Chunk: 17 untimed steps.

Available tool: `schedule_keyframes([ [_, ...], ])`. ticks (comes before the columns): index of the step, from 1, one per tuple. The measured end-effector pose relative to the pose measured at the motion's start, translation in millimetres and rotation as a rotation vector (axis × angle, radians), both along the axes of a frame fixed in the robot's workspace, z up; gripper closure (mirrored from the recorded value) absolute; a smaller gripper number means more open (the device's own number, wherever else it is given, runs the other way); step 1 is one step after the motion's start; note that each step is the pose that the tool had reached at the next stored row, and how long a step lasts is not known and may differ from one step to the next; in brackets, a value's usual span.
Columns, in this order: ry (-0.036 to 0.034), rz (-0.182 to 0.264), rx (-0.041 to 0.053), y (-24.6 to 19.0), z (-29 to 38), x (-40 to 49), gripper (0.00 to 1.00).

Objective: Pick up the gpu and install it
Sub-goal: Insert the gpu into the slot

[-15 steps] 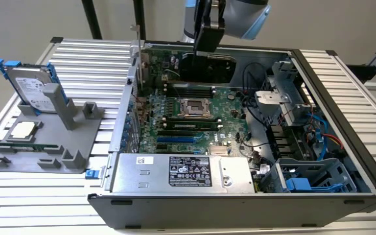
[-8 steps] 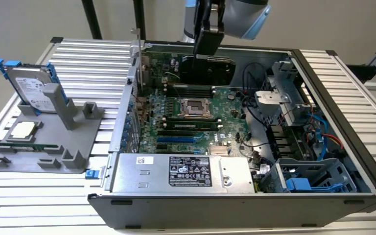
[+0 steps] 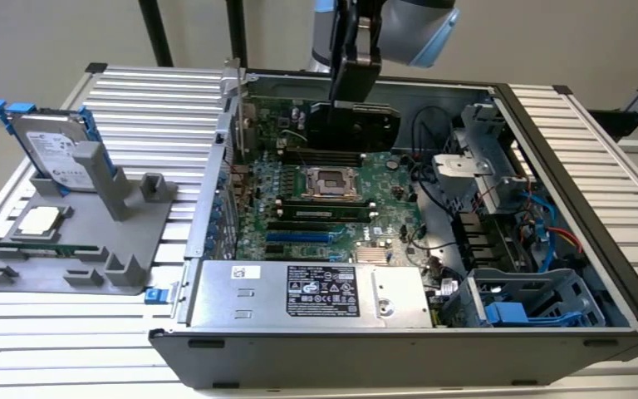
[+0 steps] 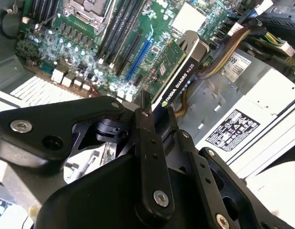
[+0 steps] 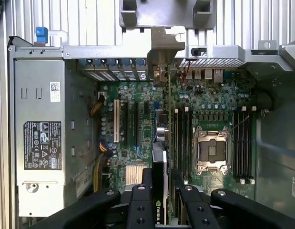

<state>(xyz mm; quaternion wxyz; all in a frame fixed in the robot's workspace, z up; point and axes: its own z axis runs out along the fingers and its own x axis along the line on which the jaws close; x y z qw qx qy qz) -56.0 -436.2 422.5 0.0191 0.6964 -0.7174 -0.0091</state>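
In the exterior view, from its left, we see a grey fixture tray (image 3: 76, 241) holding a silver hard drive (image 3: 59, 150). Next comes the open computer case (image 3: 585, 274), where our gripper (image 3: 347, 112) hangs above the motherboard (image 3: 319, 208). Its jaws are clamped on the gpu (image 3: 350, 126), held edge-on over the slots (image 5: 159, 143).

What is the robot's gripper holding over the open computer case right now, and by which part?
The gripper is shut on the flat black-shrouded gpu, pinching the middle of the card edge-on, above the green motherboard.
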Motion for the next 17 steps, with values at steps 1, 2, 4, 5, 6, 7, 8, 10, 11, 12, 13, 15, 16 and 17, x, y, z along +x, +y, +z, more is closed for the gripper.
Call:
schedule_keyframes([
  [1,-0.0010,0.000,-0.0033,0.0,-0.8,0.1,1.00],
  [2,-0.0021,0.000,-0.0072,0.0,-1.6,0.2,1.00],
  [4,-0.0041,0.000,-0.0142,0.0,-3.3,0.4,1.00],
  [5,-0.0050,0.000,-0.0155,0.0,-3.7,0.5,1.00],
  [6,-0.0051,0.000,-0.0156,0.0,-3.7,0.5,1.00],
  [7,-0.0051,0.000,-0.0157,0.0,-3.7,0.5,1.00],
  [8,-0.0051,0.000,-0.0158,0.0,-3.7,0.4,1.00],
  [10,-0.0052,0.000,-0.0157,0.0,-3.8,0.4,1.00],
  [11,-0.0051,0.000,-0.0158,0.0,-3.8,0.5,1.00],
  [12,-0.0052,0.000,-0.0157,0.0,-3.8,0.5,1.00],
  [13,-0.0051,0.000,-0.0158,0.0,-3.8,0.5,1.00],
  [15,-0.0053,0.000,-0.0171,0.0,-4.3,0.5,1.00],
  [16,-0.0052,0.000,-0.0177,0.0,-4.4,0.5,1.00],
  [17,-0.0052,0.000,-0.0182,0.0,-4.7,0.5,1.00],
])
